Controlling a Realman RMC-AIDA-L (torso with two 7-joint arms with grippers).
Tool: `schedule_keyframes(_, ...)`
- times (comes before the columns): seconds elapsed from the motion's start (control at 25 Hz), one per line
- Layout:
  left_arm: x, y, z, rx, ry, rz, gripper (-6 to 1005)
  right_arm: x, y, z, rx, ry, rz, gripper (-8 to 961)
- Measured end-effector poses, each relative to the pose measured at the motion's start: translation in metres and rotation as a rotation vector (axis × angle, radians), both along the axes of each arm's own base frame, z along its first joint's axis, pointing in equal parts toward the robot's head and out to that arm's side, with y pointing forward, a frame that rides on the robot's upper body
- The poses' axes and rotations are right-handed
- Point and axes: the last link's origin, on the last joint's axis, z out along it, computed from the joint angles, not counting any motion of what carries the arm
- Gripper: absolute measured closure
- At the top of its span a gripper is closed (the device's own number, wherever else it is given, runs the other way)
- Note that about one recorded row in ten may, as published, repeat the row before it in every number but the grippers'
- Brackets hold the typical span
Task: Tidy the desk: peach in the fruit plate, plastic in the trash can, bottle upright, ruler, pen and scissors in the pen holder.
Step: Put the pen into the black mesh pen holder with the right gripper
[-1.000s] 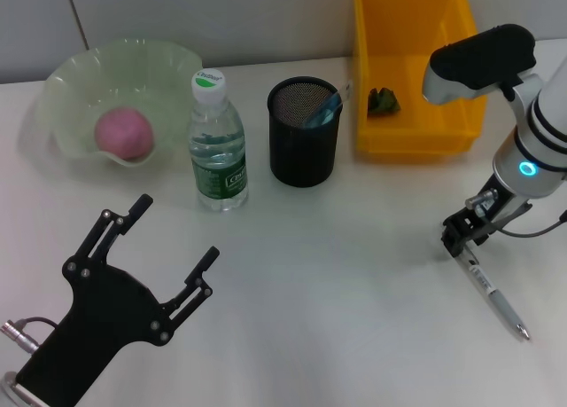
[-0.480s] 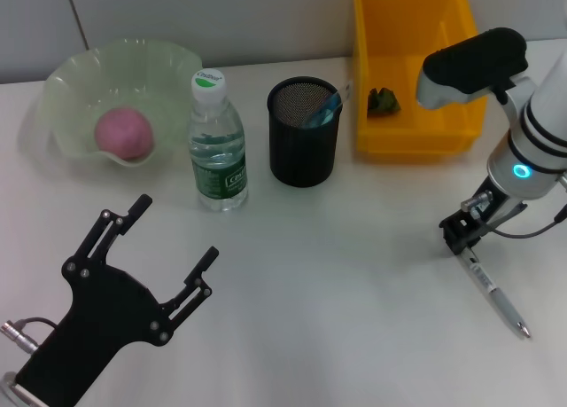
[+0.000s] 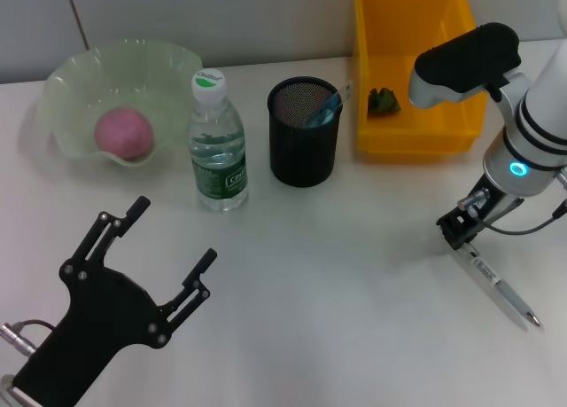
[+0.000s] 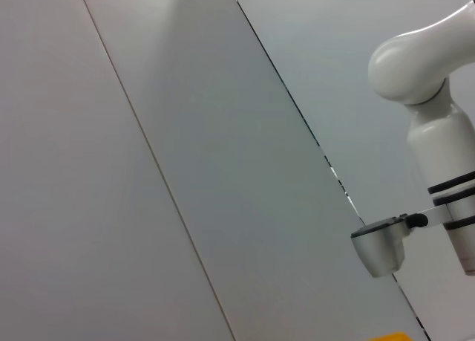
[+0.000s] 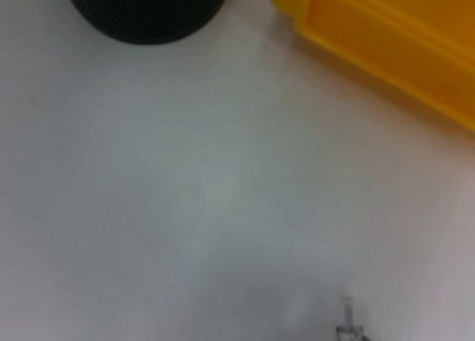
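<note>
Right gripper (image 3: pixel 454 232) pinches the pen (image 3: pixel 496 287); bottle (image 3: pixel 216 145) label unreadable; left gripper (image 3: pixel 168 243) spread wide.

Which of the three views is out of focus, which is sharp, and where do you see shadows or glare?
Head view: sharp; soft shadows beside the water bottle and mesh pen holder, a glowing ring on the right arm.
Right wrist view: blurred; pen holder and yellow bin have smeared edges.
Left wrist view: evenly lit wall panels, no glare.
</note>
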Motion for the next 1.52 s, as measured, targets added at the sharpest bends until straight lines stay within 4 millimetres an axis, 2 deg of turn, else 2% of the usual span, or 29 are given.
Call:
schedule_keyframes(0.28, 0.0, 0.0, 0.0, 0.001, -0.002, -0.002, 216, -0.003, 0.0, 0.004, 0.008, 0.005, 0.01, 840)
schedule_keyframes(0.52, 0.0, 0.0, 0.001, 0.002, -0.002, -0.003, 216, -0.017, 0.0, 0.013, 0.033, 0.044, 0.049, 840)
schedule_keyframes(0.88, 0.001, 0.001, 0.001, 0.002, -0.003, -0.009, 216, -0.049, 0.006, 0.034, 0.106, 0.082, 0.167, 842)
schedule_keyframes(1.16, 0.002, 0.002, 0.001, 0.003, -0.004, -0.013, 216, -0.084, 0.012, 0.051, 0.182, 0.116, 0.304, 834)
schedule_keyframes(1.52, 0.004, 0.003, 0.0, 0.002, -0.006, -0.019, 216, -0.123, 0.02, 0.06, 0.27, 0.197, 0.472, 812)
